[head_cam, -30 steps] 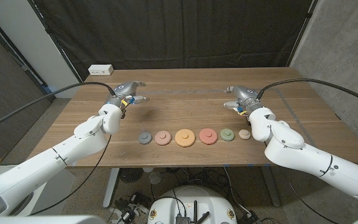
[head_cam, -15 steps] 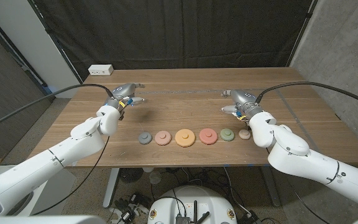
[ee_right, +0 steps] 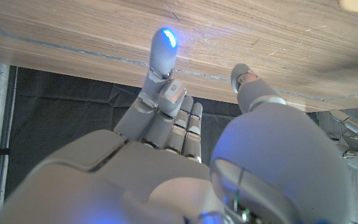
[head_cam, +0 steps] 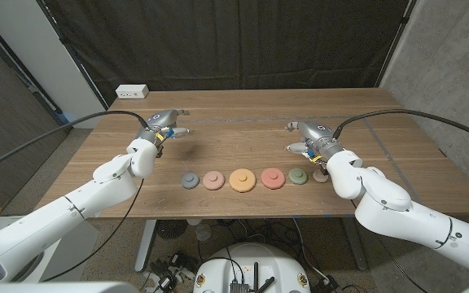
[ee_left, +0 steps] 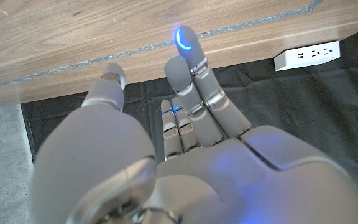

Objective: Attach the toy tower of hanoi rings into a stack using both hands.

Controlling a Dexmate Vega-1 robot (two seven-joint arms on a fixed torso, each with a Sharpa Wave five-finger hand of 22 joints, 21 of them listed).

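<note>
six flat round toy rings (head_cam: 243,179) lie in a row at my wooden table's (head_cam: 243,138) near edge, untouched | my right hand (head_cam: 309,138) just beyond the beige end ring (head_cam: 321,175), fingers apart, empty | my left hand (head_cam: 165,124) farther back, fingers apart, empty
</note>
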